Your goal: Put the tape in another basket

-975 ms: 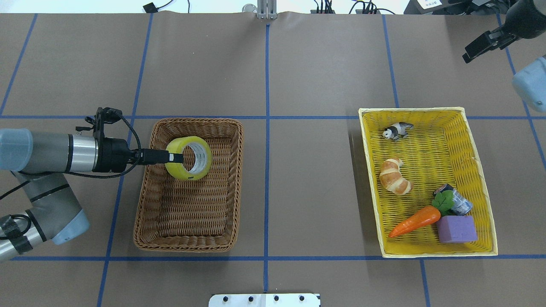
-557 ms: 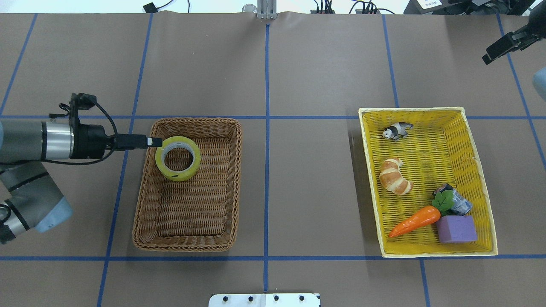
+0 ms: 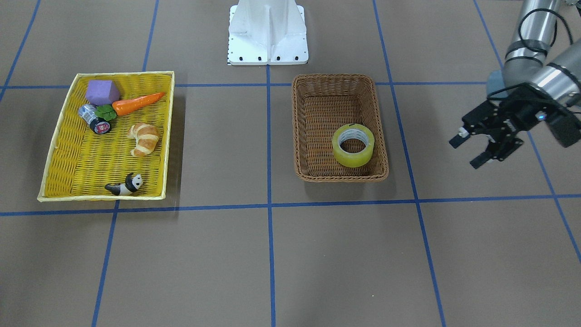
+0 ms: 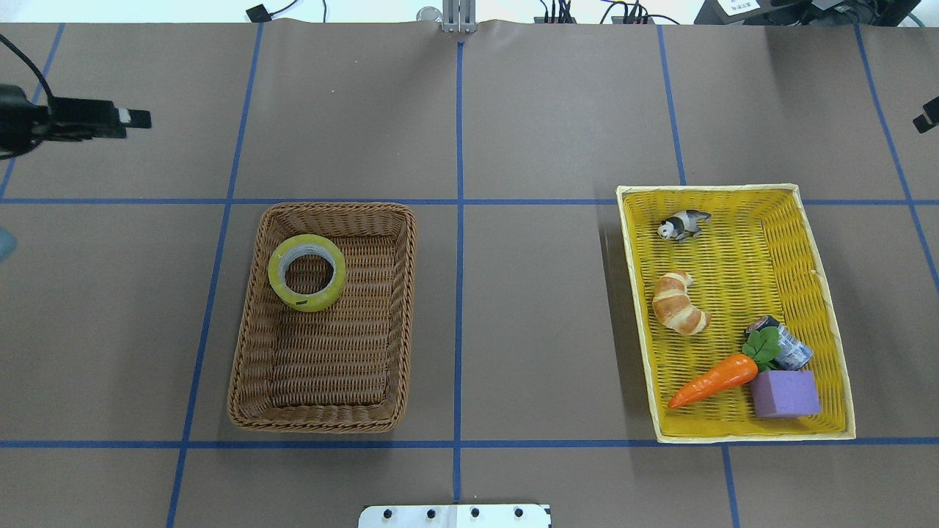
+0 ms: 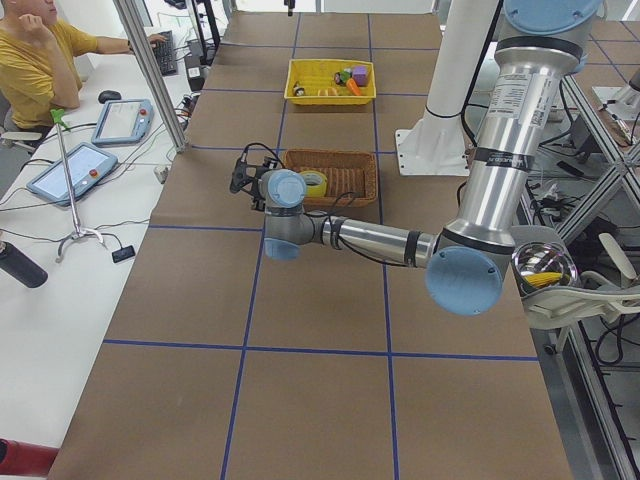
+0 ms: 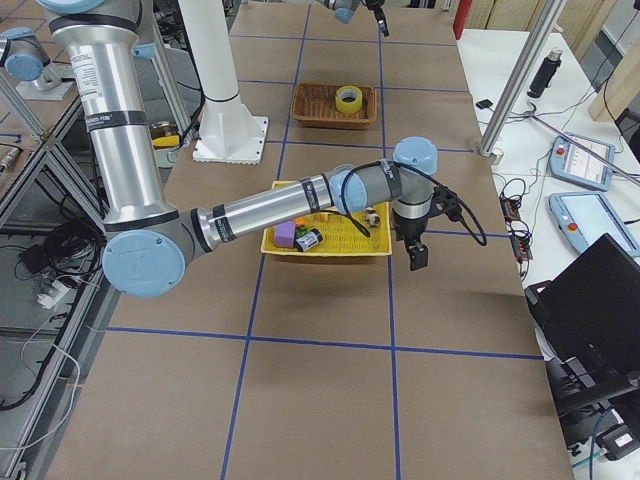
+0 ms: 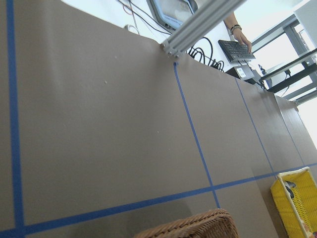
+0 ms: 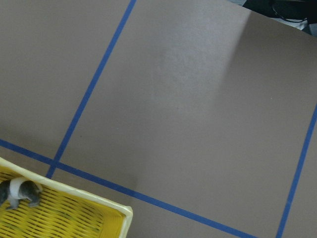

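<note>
tape [image 4: 307,272] lies flat in the basket [image 4: 315,423], in its far left corner. left fingers [image 3: 458,138] are spread apart, holding nothing, off to the side. right fingers [image 4: 926,117]: cannot tell.

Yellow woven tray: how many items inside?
5 in the bright yellow woven tray: black-and-white panda figurine at the end farthest from the robot, striped croissant mid-tray, silver can, orange toy carrot and purple block clustered at the near end. None seems hidden.

yellow tape [image 4: 307,272] flat, in brown basket [image 4: 323,422]
</note>
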You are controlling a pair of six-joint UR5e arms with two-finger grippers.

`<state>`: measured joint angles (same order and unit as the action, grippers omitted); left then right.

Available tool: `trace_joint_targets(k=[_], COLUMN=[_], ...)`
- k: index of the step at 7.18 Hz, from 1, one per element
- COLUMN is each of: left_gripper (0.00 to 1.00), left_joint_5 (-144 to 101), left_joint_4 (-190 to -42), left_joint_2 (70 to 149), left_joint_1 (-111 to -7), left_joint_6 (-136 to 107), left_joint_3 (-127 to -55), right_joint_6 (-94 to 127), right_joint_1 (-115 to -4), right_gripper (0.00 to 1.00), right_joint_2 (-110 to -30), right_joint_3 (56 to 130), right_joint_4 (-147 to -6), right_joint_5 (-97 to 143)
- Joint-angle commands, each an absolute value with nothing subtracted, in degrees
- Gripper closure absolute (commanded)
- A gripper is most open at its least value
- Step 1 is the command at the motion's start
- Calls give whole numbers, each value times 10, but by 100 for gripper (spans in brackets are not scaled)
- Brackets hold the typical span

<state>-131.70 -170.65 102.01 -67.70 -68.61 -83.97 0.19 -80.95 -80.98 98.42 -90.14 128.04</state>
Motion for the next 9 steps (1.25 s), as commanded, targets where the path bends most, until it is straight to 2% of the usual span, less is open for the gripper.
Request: trace_joint_targets(k=[1, 3, 6, 8, 9], left_gripper=[1, 1, 1, 1, 1], left_joint_5=[-1345, -1338, -1334, -1274, -1264], left_joint_4=[-1534, -1310, -1043, -922, -912], left_joint_2=[1020, 991, 984, 960, 957], left_joint_1=[-765, -827, -908, -929, -929], left_joint_6=[-467, -140, 127, 172, 172], left_joint_3=[-843, -843, -843, -843, -845], right_joint_6=[-48, -46, -44, -46, -46], right_joint_1=[-849, -860, -860, -860, -860], right_gripper=[0, 0, 0, 0, 0], right_joint_2=[-863, -886, -887, -887, -886], right_joint_3=[981, 980, 975, 966, 962], right_joint_4=[-900, -901, -900, -901, -901], right_joint_5=[1281, 1281, 1281, 1281, 1281])
